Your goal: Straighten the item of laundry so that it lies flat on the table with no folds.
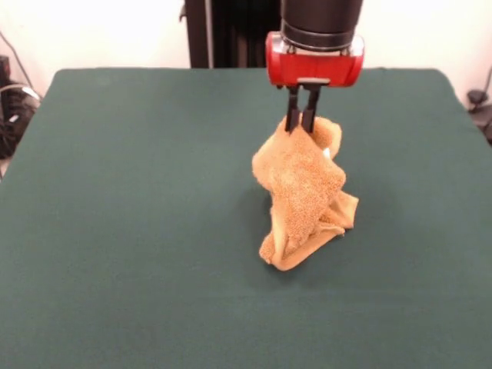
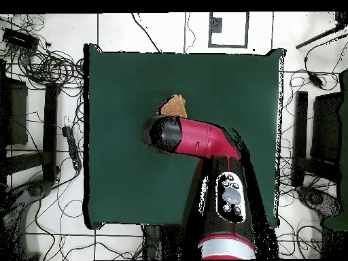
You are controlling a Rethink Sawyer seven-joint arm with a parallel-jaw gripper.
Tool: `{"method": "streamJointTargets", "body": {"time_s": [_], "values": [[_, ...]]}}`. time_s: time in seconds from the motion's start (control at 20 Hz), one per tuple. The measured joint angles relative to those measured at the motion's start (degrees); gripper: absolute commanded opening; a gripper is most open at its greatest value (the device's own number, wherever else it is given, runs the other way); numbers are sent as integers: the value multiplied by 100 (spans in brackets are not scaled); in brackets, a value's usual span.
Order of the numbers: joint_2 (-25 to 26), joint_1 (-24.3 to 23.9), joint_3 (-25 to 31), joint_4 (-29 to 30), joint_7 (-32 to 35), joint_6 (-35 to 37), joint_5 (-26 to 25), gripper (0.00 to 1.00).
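Towel (image 1: 304,196) is pinched at its top by the tool (image 1: 302,121) and hung crumpled, its lower folds touching the surface (image 1: 138,231) near the middle, well away from every edge.

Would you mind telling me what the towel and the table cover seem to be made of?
The towel, held up by the shut gripper, looks like golden-orange terry cloth: nubbly, looped, matte pile. The table cover seems a dark green felt-like fabric, flat and dull, though its weave cannot be made out.
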Motion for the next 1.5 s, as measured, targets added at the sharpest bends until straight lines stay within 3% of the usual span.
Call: {"method": "streamJointTargets", "body": {"time_s": [0.45, 1.5], "values": [[-224, -272, 4, 2, 0, 0, -2, 0], [-408, -207, -71, -183, 0, 357, -5, 0]]}}
